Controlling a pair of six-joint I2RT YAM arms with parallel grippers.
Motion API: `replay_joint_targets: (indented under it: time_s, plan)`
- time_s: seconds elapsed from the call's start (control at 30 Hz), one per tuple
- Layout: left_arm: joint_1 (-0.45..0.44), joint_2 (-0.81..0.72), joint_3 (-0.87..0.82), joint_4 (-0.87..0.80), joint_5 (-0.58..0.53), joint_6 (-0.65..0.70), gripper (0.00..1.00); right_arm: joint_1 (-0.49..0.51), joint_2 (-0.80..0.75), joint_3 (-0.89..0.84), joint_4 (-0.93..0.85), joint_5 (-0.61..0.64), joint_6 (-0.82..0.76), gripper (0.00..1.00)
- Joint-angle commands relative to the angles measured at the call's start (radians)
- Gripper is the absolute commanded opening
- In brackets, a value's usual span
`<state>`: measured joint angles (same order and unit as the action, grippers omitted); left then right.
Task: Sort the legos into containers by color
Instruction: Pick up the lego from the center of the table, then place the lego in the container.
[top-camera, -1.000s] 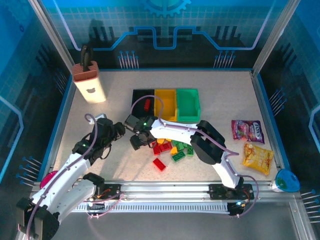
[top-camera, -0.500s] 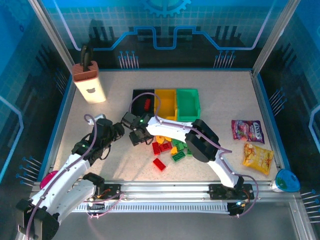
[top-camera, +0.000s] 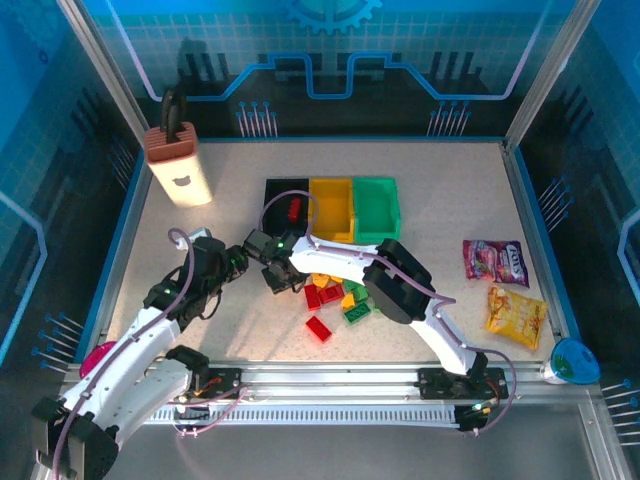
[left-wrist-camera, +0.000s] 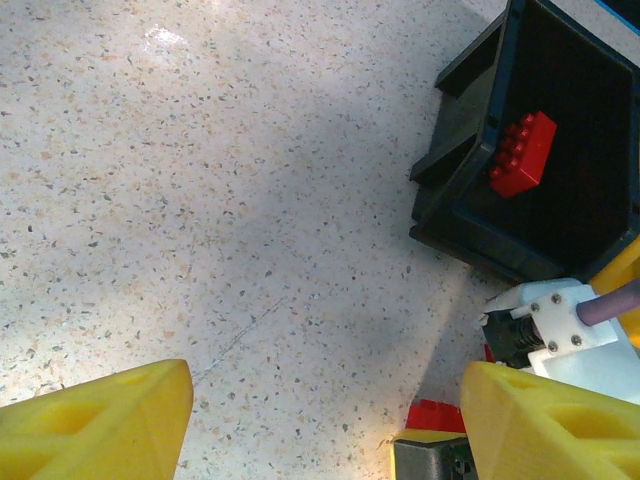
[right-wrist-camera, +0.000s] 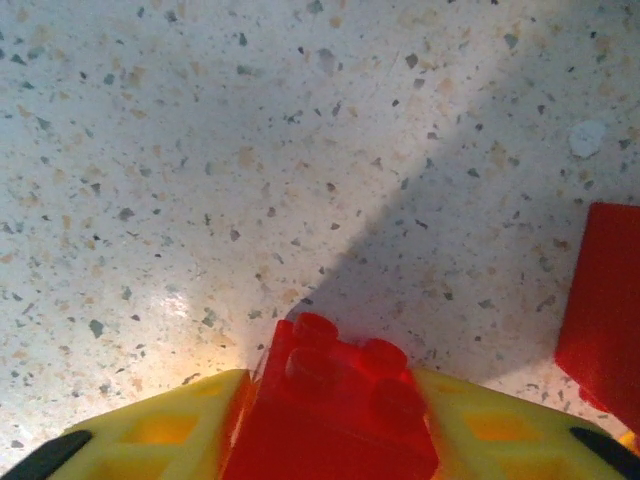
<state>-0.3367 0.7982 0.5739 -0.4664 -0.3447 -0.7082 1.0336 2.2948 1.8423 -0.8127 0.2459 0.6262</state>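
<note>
Holding: right gripper (right-wrist-camera: 332, 425) has its yellow fingers (right-wrist-camera: 170, 435) clamped on a red lego (right-wrist-camera: 340, 385), studs up. Can't tell whether it touches the bench (top-camera: 450, 190).
Right gripper spot: mid-bench, just on the near side of the black bin (top-camera: 272, 195), at the left end of the lego pile (top-camera: 345, 297).
Left gripper (left-wrist-camera: 325, 390): fingers wide apart, nothing between them, over bare bench just left of the right gripper. Its camera looks toward the black bin.
Bins: black bin, yellow bin (top-camera: 331, 183) and green bin (top-camera: 375, 183) stand in one row, sides touching, mid-bench and a bit toward the far edge. Black is on the left, green on the right.
Black bin contents: one red brick (left-wrist-camera: 520, 152) lying on its floor.
Pile: red, yellow and green legos bunched on the near side of the yellow and green bins, partly hidden by the right arm.
Stray: lone red lego (top-camera: 319, 328) apart from the pile, toward the near edge.
Clutter: beige box with brown top (top-camera: 178, 165) by the far left corner; pink-purple packet (top-camera: 495, 262) and yellow packet (top-camera: 517, 317) along the right edge.
</note>
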Motion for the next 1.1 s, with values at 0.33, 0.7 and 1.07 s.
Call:
replay_joint_targets:
  time_s: [0.33,0.7,1.07]
  plan:
    - [-0.002,-0.023,0.009,0.003,0.003,0.029,0.71,-0.055,-0.096,0.145,-0.053,0.078,-0.109,0.40]
    - [-0.011,-0.079,-0.003,-0.037,0.038,0.036,0.71,-0.211,0.104,0.544,-0.155,0.025,-0.233,0.40]
    - [-0.107,-0.049,-0.003,0.015,0.047,0.059,0.71,-0.258,0.152,0.602,-0.087,-0.087,-0.251,0.49]
